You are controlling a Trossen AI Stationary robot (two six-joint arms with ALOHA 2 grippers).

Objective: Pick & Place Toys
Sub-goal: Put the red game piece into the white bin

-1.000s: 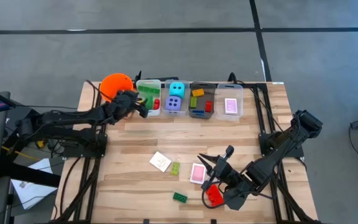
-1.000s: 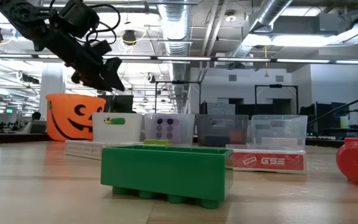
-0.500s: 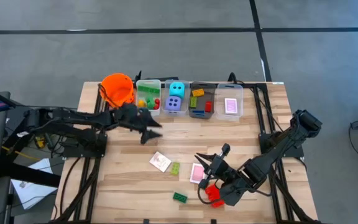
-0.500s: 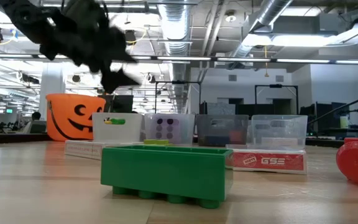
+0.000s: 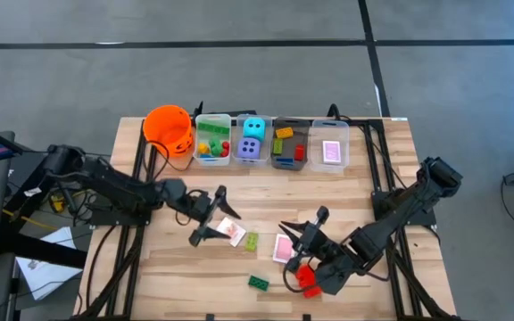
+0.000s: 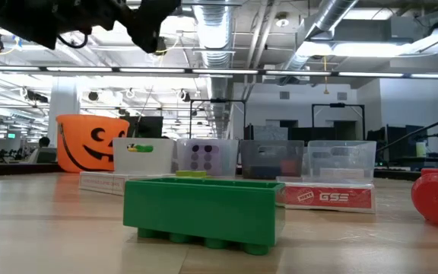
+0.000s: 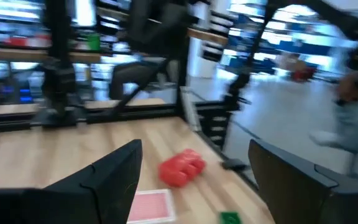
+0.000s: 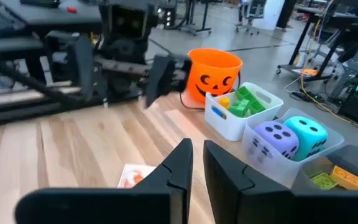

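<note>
Toys partly sorted: bins at twelve o'clock hold bricks, dice, a card. I count five left on the tabletop: two cards, three bricks. My left hand hovers wide open, empty, mid-table; right hand shut, empty.

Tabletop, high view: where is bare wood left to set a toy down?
Free: the table's left strip below the orange bucket, and the band between the bin row and the left gripper. Crowded: the lower middle, with cards, bricks and the right gripper.
</note>
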